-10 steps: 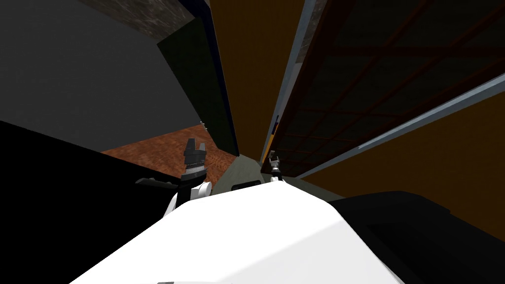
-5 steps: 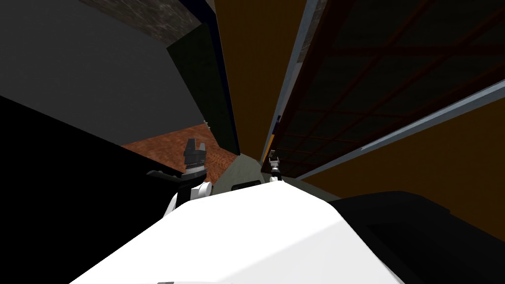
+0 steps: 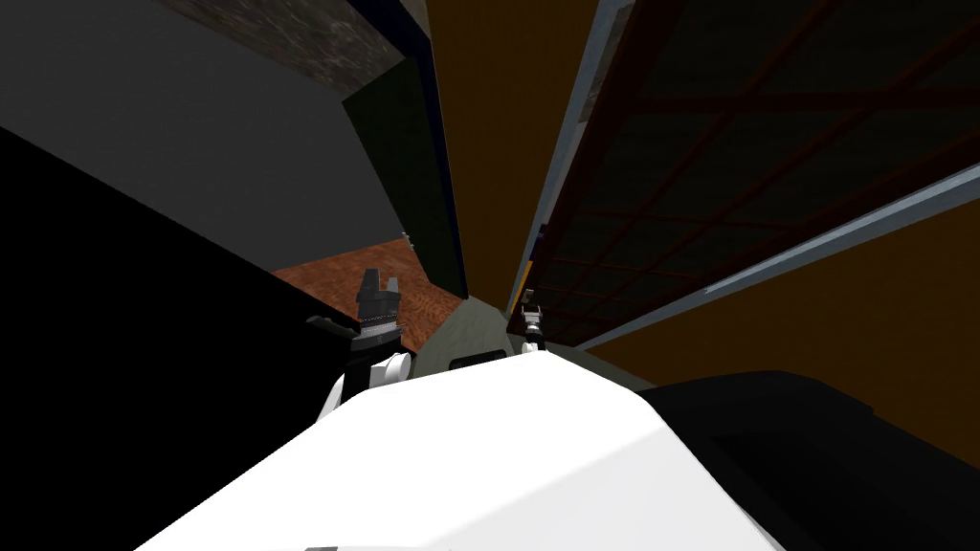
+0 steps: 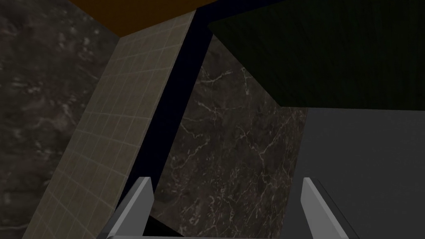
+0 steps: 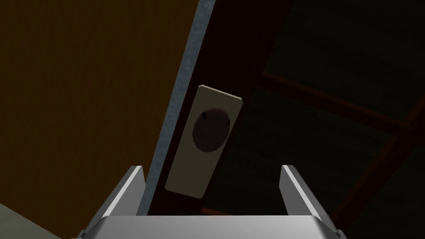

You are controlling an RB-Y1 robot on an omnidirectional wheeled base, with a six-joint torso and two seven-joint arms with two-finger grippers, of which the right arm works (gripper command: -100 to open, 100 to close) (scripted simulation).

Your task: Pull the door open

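Note:
The door (image 3: 727, 172) rises on my right, with dark panes between reddish-brown bars, set in a grey frame (image 3: 565, 163). In the right wrist view a dark round knob (image 5: 211, 129) sits on a pale plate (image 5: 189, 178) on the door's dark brown edge. My right gripper (image 5: 211, 182) is open just short of the plate, with the knob ahead of the gap and midway between the two fingers; its fingers touch nothing. In the head view that gripper (image 3: 531, 314) is small at the door's foot. My left gripper (image 3: 378, 284) is held up over the floor, open and empty (image 4: 226, 195).
An orange-brown wall (image 3: 488, 143) stands between the door frame and a dark green panel (image 3: 412, 172) with a dark blue edge. Red-brown floor (image 3: 373, 263) lies ahead on the left. A black area (image 3: 115, 363) covers the left side.
My view has swung a little: the green panel, the floor and the black area's edge have slid rightward in the picture. Both grippers keep their places and stay open.

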